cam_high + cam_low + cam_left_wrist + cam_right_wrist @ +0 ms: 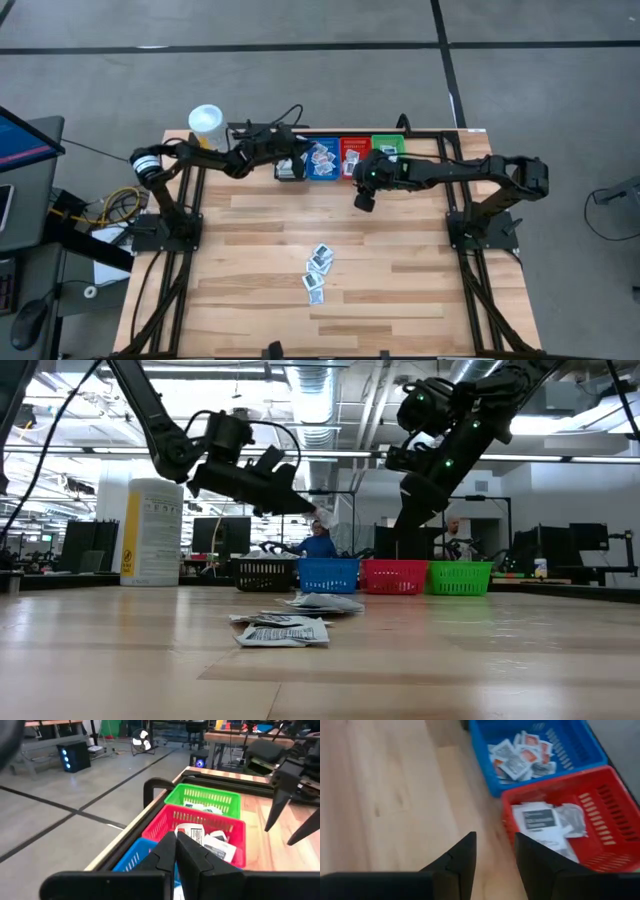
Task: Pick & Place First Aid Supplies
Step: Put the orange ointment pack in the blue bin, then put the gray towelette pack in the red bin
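A: Where do both arms stand?

B: The left gripper (297,160) hangs over the black bin (289,170) at the far edge of the surface, jaws together with a small white packet at their tips. The right gripper (363,198) hovers just in front of the red bin (355,158), jaws apart and empty, bare wood (395,795) beneath them.

A: And the first aid supplies?

B: A small loose pile of packets (317,272) lies mid-surface, well short of either set of jaws, towards the near edge. More already sit in the blue bin (530,755) and red bin, just ahead of the right jaws.

A: What do they look like?

B: Small flat rectangles, white with dark print; the blue bin's carry red-orange marks. In the pile they overlap, some edges lifted.

A: So how should the next pick go?

B: I'd bring the right jaws back over the pile, come down on one packet at its edge rather than the overlapped middle, and close low against the surface. Thin packets slip easily, or come up two at once.
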